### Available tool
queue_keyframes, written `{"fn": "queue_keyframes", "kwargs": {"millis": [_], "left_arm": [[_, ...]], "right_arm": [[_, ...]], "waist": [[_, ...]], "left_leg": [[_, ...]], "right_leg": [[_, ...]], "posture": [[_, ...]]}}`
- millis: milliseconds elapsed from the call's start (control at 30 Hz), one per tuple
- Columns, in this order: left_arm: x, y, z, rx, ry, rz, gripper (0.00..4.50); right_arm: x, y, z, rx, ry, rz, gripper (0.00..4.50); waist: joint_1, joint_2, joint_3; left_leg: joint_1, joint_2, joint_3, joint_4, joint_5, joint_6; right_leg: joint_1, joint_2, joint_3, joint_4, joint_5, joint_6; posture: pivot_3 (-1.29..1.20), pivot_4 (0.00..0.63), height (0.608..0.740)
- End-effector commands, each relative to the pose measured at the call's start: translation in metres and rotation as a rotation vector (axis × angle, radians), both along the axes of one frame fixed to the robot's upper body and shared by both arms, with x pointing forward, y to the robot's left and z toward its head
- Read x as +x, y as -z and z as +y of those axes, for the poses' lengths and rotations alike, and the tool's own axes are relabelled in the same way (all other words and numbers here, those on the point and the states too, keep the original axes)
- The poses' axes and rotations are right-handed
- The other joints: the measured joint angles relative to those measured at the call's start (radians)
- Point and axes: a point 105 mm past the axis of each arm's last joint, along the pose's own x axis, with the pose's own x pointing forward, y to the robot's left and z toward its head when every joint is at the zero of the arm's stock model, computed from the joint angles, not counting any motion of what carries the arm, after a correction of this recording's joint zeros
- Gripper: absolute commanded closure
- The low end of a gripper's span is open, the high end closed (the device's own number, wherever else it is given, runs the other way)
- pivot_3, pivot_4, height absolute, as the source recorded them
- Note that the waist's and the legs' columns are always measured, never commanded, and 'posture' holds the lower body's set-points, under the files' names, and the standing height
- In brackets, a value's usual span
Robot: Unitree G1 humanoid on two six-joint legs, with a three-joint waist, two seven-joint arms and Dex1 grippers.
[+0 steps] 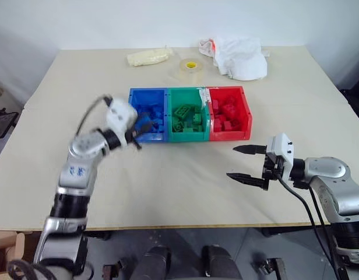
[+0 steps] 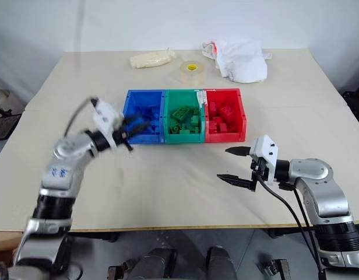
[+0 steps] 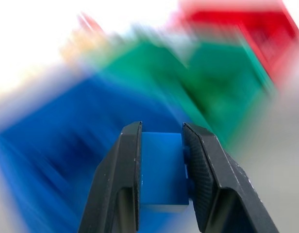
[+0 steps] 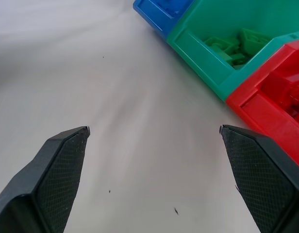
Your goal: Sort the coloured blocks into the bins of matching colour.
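The left end effector (image 3: 160,167) is clamped on a small blue block (image 3: 161,170), hanging just at the blue bin's (image 1: 133,99) near-left corner. The right end effector (image 1: 247,164) gapes wide and empty above bare surface (image 1: 168,181), nearer the front edge than the red bin (image 1: 245,111). Blue, green (image 1: 187,137) and red bins already hold matching blocks; judging by this, only the held block is left to drop.

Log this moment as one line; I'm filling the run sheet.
left gripper: shut on blue block, by blue bin | right gripper: open, over table
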Motion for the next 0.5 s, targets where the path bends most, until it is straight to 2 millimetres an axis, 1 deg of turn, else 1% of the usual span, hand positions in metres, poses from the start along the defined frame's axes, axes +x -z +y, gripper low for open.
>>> {"fn": "queue_keyframes", "kwargs": {"millis": [33,100,200,400,500], "left_arm": [[0.023,0.003,0.016,-0.009,-0.093,0.014,3.56],[0.034,0.002,0.018,-0.017,-0.112,0.026,2.83],[0.043,0.005,0.015,-0.003,-0.108,0.041,1.93],[0.046,0.000,0.011,-0.004,-0.070,0.020,0.11],[0.040,-0.001,0.008,-0.016,-0.014,0.031,0.04]], "right_arm": [[-0.001,-0.013,0.001,0.014,-0.004,-0.053,0.00],[-0.001,-0.013,0.002,0.016,-0.002,-0.055,0.00],[-0.002,-0.013,0.001,0.020,0.008,-0.060,0.00],[-0.005,-0.012,0.000,0.022,0.023,-0.062,0.00],[-0.004,-0.012,0.000,0.023,0.025,-0.062,0.00]], "waist": [[-0.006,0.000,0.000],[-0.009,0.000,0.000],[-0.009,-0.001,0.000],[-0.004,-0.001,0.000],[-0.005,-0.001,0.000]], "left_leg": [[0.000,0.000,0.000,0.000,0.000,0.000],[0.000,0.001,0.001,-0.001,0.000,0.000],[0.000,0.000,0.001,-0.001,0.000,0.000],[-0.001,-0.001,0.000,0.000,0.000,0.000],[-0.001,-0.001,0.000,0.001,0.000,0.000]], "right_leg": [[0.000,0.000,0.000,0.000,0.000,0.000],[-0.001,0.001,0.000,0.001,0.000,0.000],[-0.002,0.000,0.000,0.005,0.000,0.000],[-0.002,0.000,-0.001,0.005,0.000,0.000],[-0.002,0.000,-0.001,0.005,0.000,0.000]], "posture": [[0.00,0.150,0.740],[0.00,0.150,0.740],[0.00,0.150,0.740],[0.00,0.150,0.740],[0.00,0.150,0.740]]}}
